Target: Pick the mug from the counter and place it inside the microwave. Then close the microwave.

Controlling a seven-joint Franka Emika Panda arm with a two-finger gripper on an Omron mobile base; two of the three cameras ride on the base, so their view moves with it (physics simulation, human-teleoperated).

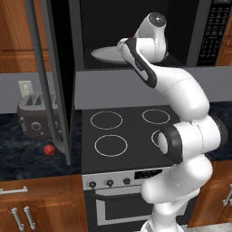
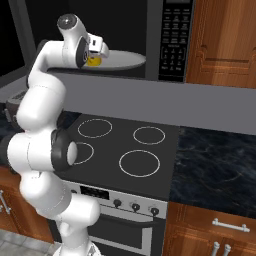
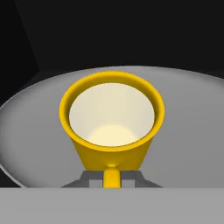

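Inside the black built-in microwave (image 2: pixel 167 40), the gripper (image 3: pixel 111 183) pinches the small bright yellow mug (image 3: pixel 112 122) by its handle over the white round turntable plate (image 3: pixel 192 131); an off-level release could tip it.

Mug (image 3: pixel 112 124) on turntable (image 3: pixel 192 131) in microwave (image 2: pixel 175 40)

Brown wooden cabinets (image 2: pixel 222 37) flank a grey backsplash wall (image 2: pixel 165 102) above a black stovetop (image 1: pixel 124 131) with white rings

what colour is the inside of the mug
Pale cream inside the bright yellow mug; the hand view shows it best.
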